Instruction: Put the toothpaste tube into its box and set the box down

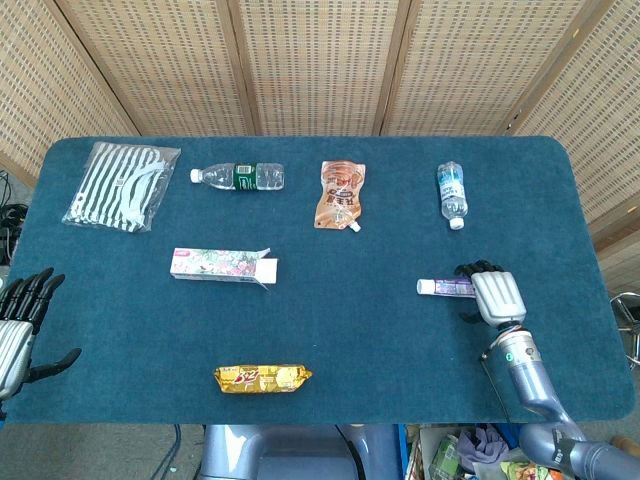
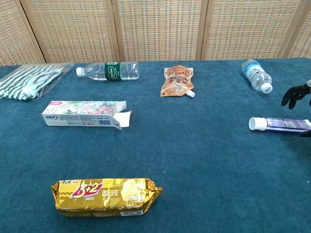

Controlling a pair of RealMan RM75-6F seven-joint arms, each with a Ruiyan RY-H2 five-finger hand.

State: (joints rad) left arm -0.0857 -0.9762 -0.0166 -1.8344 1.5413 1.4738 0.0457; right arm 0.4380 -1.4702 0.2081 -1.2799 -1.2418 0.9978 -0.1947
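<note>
Right hand (image 1: 493,293) over tube (image 1: 447,287) end, fingers curled, grip not clear, cannot tell. Tube round, might roll or slip. Box (image 1: 222,265) far off. Left hand (image 1: 18,325) spread, idle

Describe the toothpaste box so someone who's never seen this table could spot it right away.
On the blue table, look at the robot's left half, in front of the green-labelled water bottle and behind the gold biscuit pack. The toothpaste box lies flat there. It is the only long carton, white with a floral print, its end flaps open toward the table's middle.
</note>
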